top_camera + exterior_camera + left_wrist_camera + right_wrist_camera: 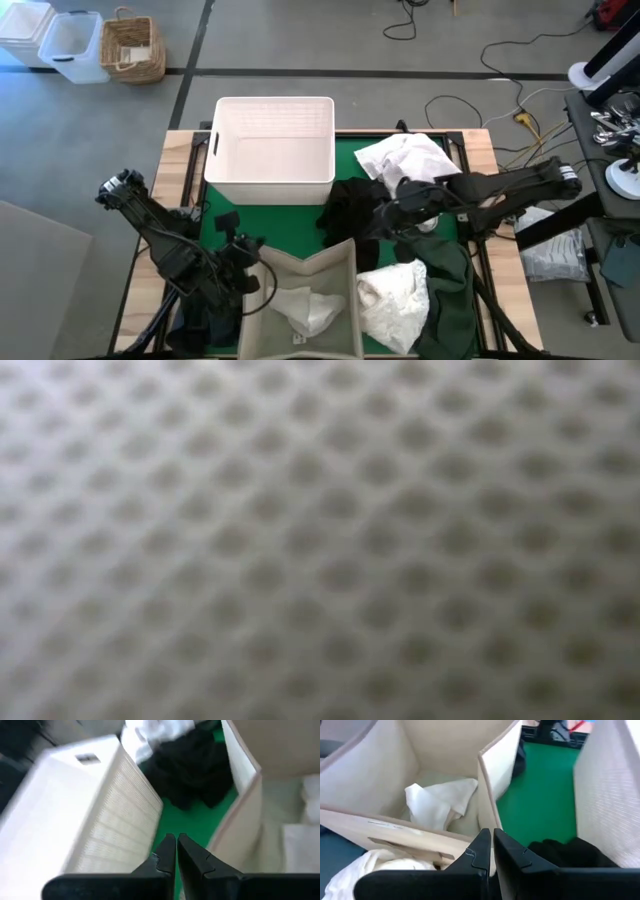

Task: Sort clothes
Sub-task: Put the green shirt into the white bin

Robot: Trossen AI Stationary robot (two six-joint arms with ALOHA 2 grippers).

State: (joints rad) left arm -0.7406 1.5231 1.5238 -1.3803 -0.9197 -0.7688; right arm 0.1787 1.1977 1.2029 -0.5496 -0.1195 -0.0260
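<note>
- Covering the middle of the surface (180, 150), a green mat (345, 160) carried everything in play.
- At the far left of the mat stood a white plastic basket (270, 185), which held nothing visible.
- Near the front edge sat a beige fabric bin (345, 262) with one white garment (305, 308) inside.
- Just right of the bin lay a second white garment (395, 295) on the mat.
- A dark green garment (450, 300) lay against that one's right side.
- A black garment (348, 205) was heaped between basket and bin, near the centre.
- Another white garment (405, 155) lay at the far right, right of the basket.
- The right gripper (491, 851) hung over the black heap, its fingers (479, 851) pressed together with nothing between them.
- The left gripper (176, 852) hovered at the bin's left side, near the basket's front corner, its fingers (166, 851) likewise closed and empty.
- A blurred mesh pattern filled the low view.
</note>
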